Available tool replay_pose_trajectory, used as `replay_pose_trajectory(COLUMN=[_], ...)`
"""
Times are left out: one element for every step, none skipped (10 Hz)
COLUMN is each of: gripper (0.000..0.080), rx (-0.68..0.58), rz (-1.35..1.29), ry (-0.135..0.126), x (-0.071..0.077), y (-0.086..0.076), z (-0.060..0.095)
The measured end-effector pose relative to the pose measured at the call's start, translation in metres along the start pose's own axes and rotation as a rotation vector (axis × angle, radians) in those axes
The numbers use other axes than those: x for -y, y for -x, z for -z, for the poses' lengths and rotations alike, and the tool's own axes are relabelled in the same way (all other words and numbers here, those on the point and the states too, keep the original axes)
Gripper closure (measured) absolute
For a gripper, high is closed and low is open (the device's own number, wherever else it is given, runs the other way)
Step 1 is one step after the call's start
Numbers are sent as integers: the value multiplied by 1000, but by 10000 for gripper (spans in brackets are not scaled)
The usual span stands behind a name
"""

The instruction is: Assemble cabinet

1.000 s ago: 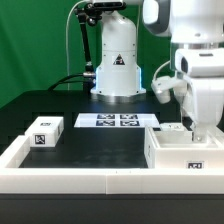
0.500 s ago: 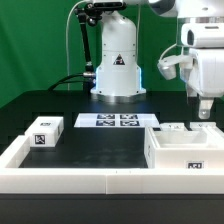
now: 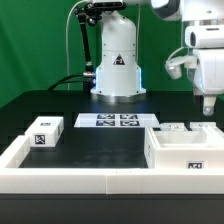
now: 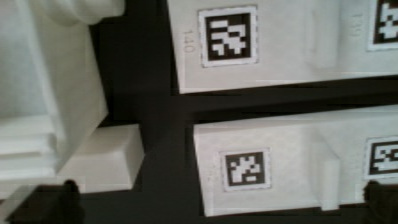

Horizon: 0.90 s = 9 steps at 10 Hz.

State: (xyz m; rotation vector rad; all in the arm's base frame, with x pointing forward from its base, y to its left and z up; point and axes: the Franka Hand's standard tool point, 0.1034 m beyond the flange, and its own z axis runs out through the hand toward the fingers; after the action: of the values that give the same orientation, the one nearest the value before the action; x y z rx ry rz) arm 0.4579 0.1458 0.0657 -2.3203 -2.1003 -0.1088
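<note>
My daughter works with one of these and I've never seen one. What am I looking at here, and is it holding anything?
A robot arm with a two-finger gripper is building a cabinet. One picture comes from a camera off the arm, the other from a camera on its wrist, looking down past the dark fingertips. On the black table lie white cabinet parts with square tags: a box-shaped body, a small block and smaller pieces behind the body. The flat sheet with four tags is the marker board, not furniture. The gripper hangs open above the parts and holds nothing.
</note>
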Motion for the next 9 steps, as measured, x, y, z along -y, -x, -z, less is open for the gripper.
replay_pose_trajectory(gripper=[2, 2, 2, 2, 2, 2, 2, 2, 2], rx=[-17, -32, -45, -57, -56, -60, -58, -58, -57], rz=[-5, -4, 6, 11, 7, 7, 13, 8, 5], ry=[-8, -1, -3, -10, -11, -13, -23, -23, -25], x=[14, 20, 27, 37, 37, 40, 44, 43, 43], y=[-9, -17, -26, -33, -31, -30, -28, -25, -24], z=[-11, -16, -24, -34, -35, -39, -43, -43, -44])
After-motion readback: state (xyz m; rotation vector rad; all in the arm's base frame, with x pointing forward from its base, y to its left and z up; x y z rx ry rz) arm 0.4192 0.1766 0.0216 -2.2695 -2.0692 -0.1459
